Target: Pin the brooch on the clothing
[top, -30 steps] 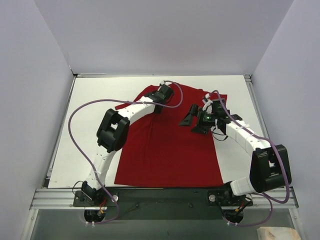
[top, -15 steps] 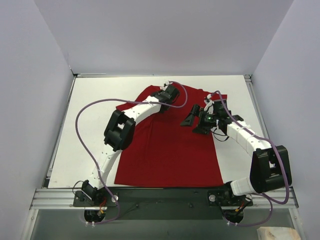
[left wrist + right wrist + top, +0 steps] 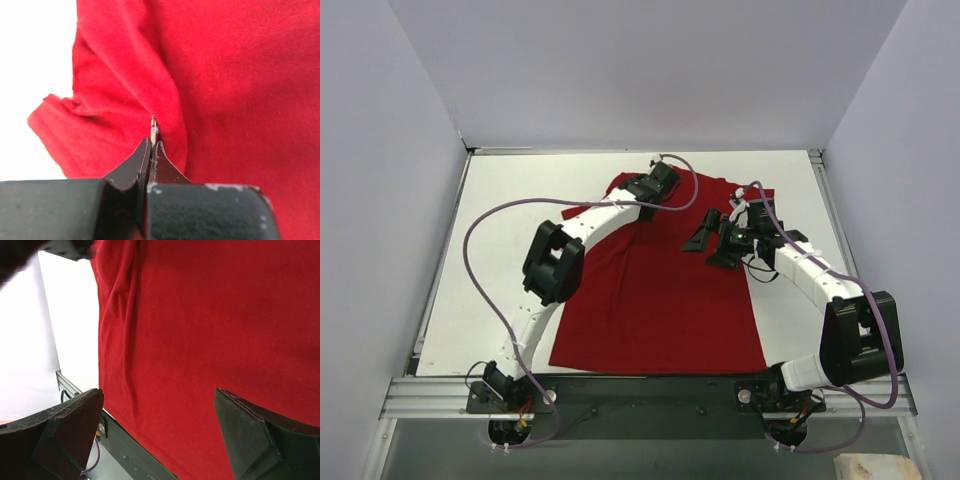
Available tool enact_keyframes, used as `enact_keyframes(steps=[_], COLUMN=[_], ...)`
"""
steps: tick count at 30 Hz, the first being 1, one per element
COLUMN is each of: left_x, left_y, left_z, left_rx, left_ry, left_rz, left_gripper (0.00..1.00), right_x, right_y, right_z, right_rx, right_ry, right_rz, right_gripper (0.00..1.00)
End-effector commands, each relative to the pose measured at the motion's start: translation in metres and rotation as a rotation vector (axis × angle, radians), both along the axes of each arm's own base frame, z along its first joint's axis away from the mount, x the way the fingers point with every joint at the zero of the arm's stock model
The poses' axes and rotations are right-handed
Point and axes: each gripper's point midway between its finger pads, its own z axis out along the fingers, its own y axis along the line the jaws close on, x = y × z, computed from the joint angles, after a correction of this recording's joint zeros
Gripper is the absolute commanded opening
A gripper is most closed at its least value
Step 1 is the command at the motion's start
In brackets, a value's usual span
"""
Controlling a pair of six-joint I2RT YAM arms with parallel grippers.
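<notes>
The clothing, a dark red T-shirt, lies flat on the white table with its collar toward the far side. My left gripper hovers over the shirt's upper left, near the collar. In the left wrist view this gripper is shut on the brooch, which shows edge-on as a thin sliver just above a fold of the red cloth. My right gripper is open above the shirt's upper right. In its own view the right gripper holds nothing, with only shirt fabric below.
The white table is boxed in by pale walls at the left, back and right. A metal rail runs along the near edge by the arm bases. Purple cables loop off both arms.
My left gripper has shifted slightly right and farther back over the shirt's collar area, still gripping the brooch. The right arm has barely moved.
</notes>
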Motion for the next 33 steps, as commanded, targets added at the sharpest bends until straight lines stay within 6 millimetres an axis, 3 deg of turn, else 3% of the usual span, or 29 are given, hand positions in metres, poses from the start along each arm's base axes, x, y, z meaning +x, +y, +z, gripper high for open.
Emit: enact_keyframes(steps=[1,11,13,14,15,20,22,33], left_x=[0.009,-0.005,-0.012,-0.013,-0.017,-0.028,-0.036,-0.071], left_y=[-0.007,-0.028,-0.031,-0.031,-0.030,-0.030,-0.029,-0.033], left_z=[0.081,0.124,0.120,0.128,0.123,0.134,0.128,0.160], left_rx=[-0.209,-0.417,-0.439,-0.459,-0.459,-0.514,-0.524,-0.684], left_ry=[-0.138,-0.178,-0.154,-0.173,-0.161,-0.164,-0.144,-0.192], left_rz=[0.006,-0.117,-0.144,-0.152,-0.157,-0.196,-0.206,-0.317], left_gripper=[0.00,0.00,0.00,0.00,0.00,0.00,0.00,0.00], right_x=[0.001,0.001,0.001,0.001,0.001,0.002,0.003,0.021], right_y=[-0.001,-0.001,-0.001,-0.001,-0.001,0.000,0.000,0.013], right_z=[0.008,0.008,0.009,0.010,0.010,0.015,0.017,0.040], right_rx=[0.008,0.009,0.009,0.010,0.010,0.019,0.023,0.080], right_ry=[-0.033,-0.034,-0.037,-0.041,-0.041,-0.051,-0.060,-0.118], right_rz=[0.004,-0.001,-0.001,-0.003,-0.003,-0.006,-0.005,-0.002], right_gripper=[0.99,0.99,0.99,0.99,0.99,0.99,0.99,0.96])
